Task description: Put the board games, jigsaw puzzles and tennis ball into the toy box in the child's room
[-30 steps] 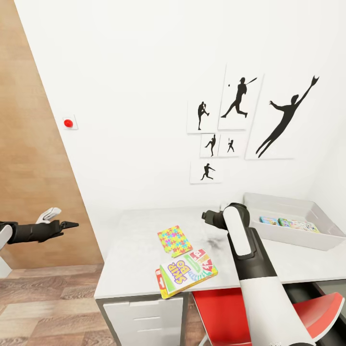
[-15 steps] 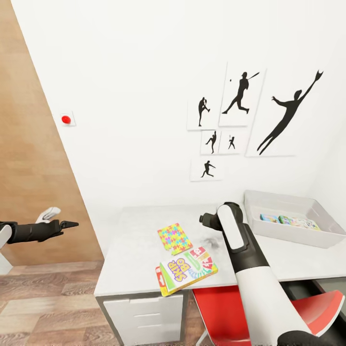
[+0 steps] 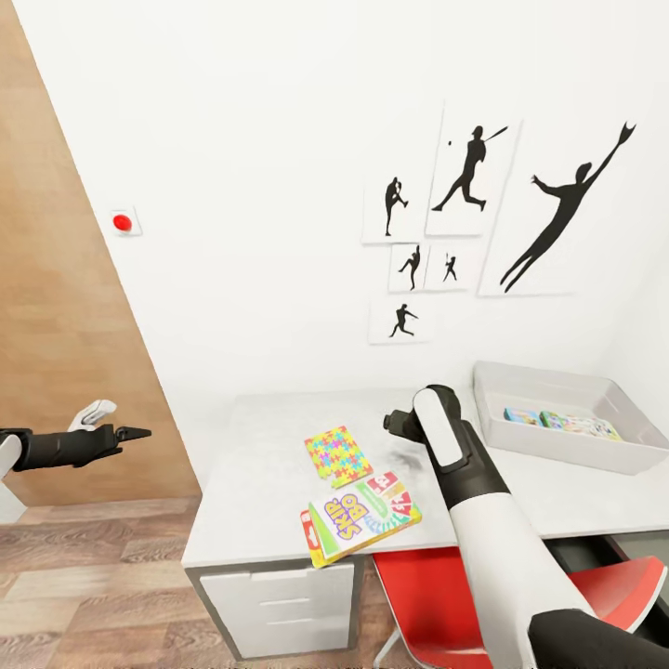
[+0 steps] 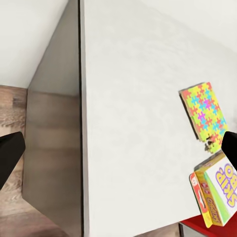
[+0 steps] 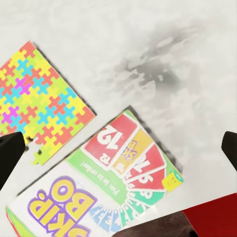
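Head view: pale tabletop (image 3: 260, 502) against a white wall hung with black baseball-player silhouettes (image 3: 557, 218). A jigsaw puzzle box (image 3: 336, 455) lies flat near the middle of the tabletop; the "SKIP BO" box (image 3: 358, 520) sits just beside it at the front edge, one corner over the lip. Grey toy box (image 3: 548, 444) stands at the far right of the tabletop, with small printed boxes (image 3: 562, 423) already in it. A red chair (image 3: 446, 595) is tucked under the front edge.

Left gripper (image 3: 130, 434) is held out well to the left of the tabletop, over wood floor (image 3: 93, 576); how far its fingers are apart cannot be told here. Right gripper (image 3: 398, 423) is above the tabletop, beyond the puzzle; the forearm hides most of it.

Left wrist view: fingers (image 4: 9, 153) spread wide, holding nothing; tabletop from above, with both boxes at one side.

Right wrist view: dark fingers (image 5: 10, 150) wide apart, empty, directly above the "SKIP BO" lid and the puzzle's corner, with a grey smudge (image 5: 148, 64) on the surface.
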You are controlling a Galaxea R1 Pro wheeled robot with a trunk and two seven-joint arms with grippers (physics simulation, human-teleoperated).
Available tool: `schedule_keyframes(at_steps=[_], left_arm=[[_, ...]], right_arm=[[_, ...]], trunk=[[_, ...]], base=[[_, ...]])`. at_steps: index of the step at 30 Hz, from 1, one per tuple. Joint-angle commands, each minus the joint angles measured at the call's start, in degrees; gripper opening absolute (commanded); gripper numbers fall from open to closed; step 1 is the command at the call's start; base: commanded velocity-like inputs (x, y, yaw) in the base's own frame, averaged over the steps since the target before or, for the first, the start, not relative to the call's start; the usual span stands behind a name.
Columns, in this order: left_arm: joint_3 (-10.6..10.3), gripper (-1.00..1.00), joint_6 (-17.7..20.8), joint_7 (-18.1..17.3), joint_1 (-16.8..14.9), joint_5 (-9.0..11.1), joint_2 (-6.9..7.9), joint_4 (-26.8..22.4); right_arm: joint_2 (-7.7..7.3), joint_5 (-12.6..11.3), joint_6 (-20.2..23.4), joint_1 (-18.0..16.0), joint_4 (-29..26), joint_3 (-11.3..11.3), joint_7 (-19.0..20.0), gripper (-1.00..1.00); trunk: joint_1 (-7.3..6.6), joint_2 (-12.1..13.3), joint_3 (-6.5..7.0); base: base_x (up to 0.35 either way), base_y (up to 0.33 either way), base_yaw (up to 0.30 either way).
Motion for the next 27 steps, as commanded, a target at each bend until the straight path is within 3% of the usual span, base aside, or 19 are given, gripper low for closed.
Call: schedule_keyframes(at_steps=[1,27], left_arm=[[-0.22,1.00,0.27,-0.02,-0.08,0.30,0.09,0.01],[-0.22,1.00,0.21,-0.18,-0.08,0.30,1.02,0.01]], right_arm=[[-0.02,-0.51,-0.48,-0.10,0.80,0.02,-0.57,1.00],[-0.37,-0.51,-1.30,-0.84,1.83,-0.15,-0.51,1.00]], trunk=[[0.04,-0.14,-0.23],[0.04,-0.14,-2.69]], base=[[0.000,0.000,0.000],[0.000,0.000,0.000]])
